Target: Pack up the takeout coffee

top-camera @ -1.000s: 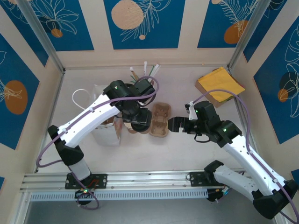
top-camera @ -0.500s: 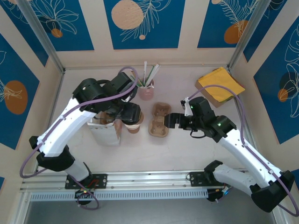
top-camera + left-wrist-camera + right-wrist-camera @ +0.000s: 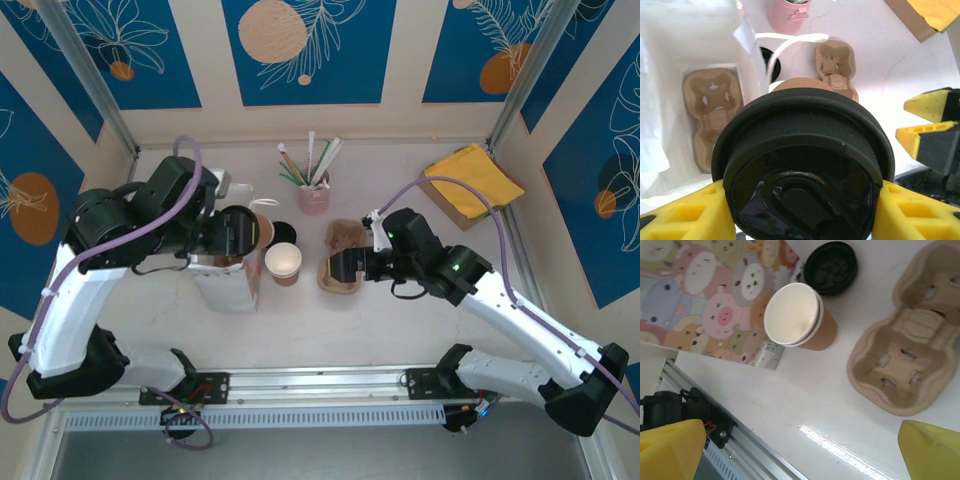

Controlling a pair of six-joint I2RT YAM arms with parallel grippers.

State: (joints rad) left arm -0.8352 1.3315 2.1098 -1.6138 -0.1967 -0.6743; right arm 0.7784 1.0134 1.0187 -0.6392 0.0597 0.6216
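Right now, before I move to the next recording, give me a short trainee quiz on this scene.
1. True or false: the left fingers grip the lidded cup.
2. What lies at the bottom of the white bag? A) a cup carrier B) a loose lid C) straws
3. Fill in: the right fingers stand ___.

Key: 1 true; 2 A; 3 open.
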